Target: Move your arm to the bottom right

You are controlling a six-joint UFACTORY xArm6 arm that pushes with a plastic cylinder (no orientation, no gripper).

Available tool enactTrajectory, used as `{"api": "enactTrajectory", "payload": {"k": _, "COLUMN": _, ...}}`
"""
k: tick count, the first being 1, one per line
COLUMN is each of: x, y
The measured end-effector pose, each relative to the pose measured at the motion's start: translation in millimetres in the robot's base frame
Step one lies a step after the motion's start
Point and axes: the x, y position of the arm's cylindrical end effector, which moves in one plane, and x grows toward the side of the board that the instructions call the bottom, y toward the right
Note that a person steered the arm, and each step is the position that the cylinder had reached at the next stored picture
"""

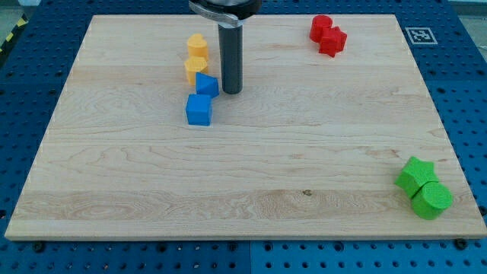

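Camera view shows a pale wooden table (pixel 251 175) lying on a blue perforated base (pixel 472 84). The arm carries no jaws, only a dark rod that comes down from the view's top, and my tip (pixel 231 92) rests on the wood in the upper middle, a little left of centre. Just to the tip's left, touching or nearly so, sits a small blue block (pixel 206 84); a blue cube (pixel 199 109) lies just below that one, toward the view's bottom. Above the blue pair stand two yellow blocks, the upper yellow block (pixel 197 45) and the lower yellow block (pixel 195 69), packed close so that the four form a short column running down the view. Two red blocks (pixel 328 34) sit pressed together near the top right, well apart from the tip. The table's bottom right holds a green star (pixel 415 174) and a green cylinder (pixel 431 199), touching each other, far from the tip. A black-and-white marker (pixel 419 34) sits beyond the table's top right corner.
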Motion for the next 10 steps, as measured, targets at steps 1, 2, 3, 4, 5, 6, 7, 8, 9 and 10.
{"api": "enactTrajectory", "payload": {"k": 1, "x": 0.0, "y": -7.4}}
{"api": "enactTrajectory", "payload": {"k": 2, "x": 0.0, "y": -10.4}}
{"api": "enactTrajectory", "payload": {"k": 3, "x": 0.0, "y": -6.8}}
{"api": "enactTrajectory", "payload": {"k": 4, "x": 0.0, "y": 36.7}}
{"api": "enactTrajectory", "payload": {"k": 5, "x": 1.9, "y": 82.6}}
{"api": "enactTrajectory", "payload": {"k": 6, "x": 6.7, "y": 93.5}}
{"api": "enactTrajectory", "payload": {"k": 7, "x": 6.9, "y": 93.6}}
{"api": "enactTrajectory", "payload": {"k": 8, "x": 7.5, "y": 93.6}}
{"api": "enactTrajectory", "payload": {"k": 9, "x": 46.9, "y": 122.5}}
{"api": "enactTrajectory", "payload": {"k": 10, "x": 71.9, "y": 199.8}}
